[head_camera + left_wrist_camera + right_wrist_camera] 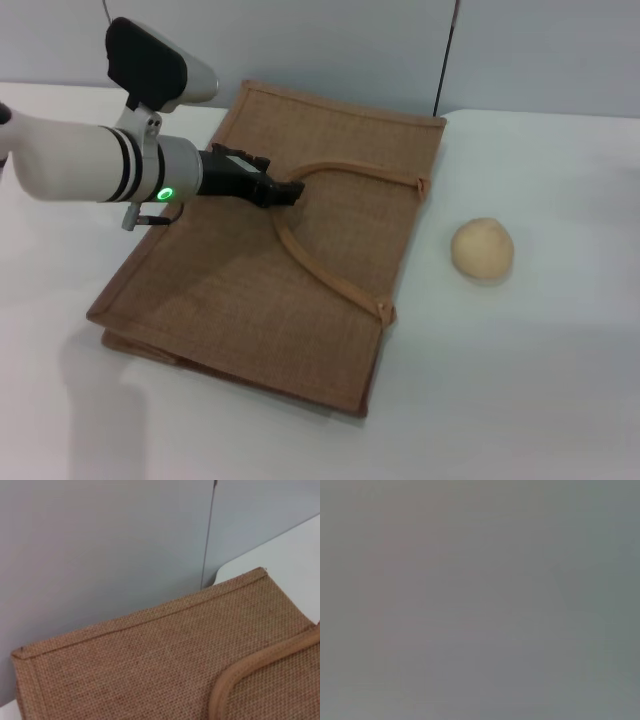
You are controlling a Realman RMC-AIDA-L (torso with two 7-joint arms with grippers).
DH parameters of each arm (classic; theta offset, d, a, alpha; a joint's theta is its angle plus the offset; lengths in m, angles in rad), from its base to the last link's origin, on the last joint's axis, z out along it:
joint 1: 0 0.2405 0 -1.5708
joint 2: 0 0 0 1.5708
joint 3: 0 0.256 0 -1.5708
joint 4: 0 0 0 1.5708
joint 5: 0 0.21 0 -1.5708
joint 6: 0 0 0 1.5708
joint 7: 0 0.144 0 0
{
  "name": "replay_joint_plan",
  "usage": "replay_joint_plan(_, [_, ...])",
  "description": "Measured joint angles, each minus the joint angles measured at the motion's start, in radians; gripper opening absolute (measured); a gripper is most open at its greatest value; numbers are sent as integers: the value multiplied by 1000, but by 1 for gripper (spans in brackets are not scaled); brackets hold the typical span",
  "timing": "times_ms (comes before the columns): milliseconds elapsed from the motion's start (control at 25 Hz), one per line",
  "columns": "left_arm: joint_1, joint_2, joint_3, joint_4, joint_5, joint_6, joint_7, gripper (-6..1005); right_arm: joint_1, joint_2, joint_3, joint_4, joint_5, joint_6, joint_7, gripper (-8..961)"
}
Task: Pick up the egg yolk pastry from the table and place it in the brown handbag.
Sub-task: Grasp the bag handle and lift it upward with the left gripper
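Observation:
The brown handbag (300,270) lies flat on the white table (520,380), with its tan strap handles on top. My left gripper (286,192) reaches in from the left, low over the bag, and is shut on the bend of the upper strap handle (350,168). The left wrist view shows the bag's woven face (150,660) and a strap (260,660), but not the fingers. The egg yolk pastry (482,250) sits on the table to the right of the bag, apart from it and well clear of the gripper. My right gripper is out of view.
A grey wall (330,40) with a dark vertical seam (444,60) stands behind the table. The table's far edge runs just behind the bag. The right wrist view shows only a plain grey surface (480,600).

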Motion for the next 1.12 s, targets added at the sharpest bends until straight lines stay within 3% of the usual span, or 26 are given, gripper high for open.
replay_joint_plan(1120, [-43,-1,1,-19,121,39,-116,603,10,0,4,0,2,3,0,864])
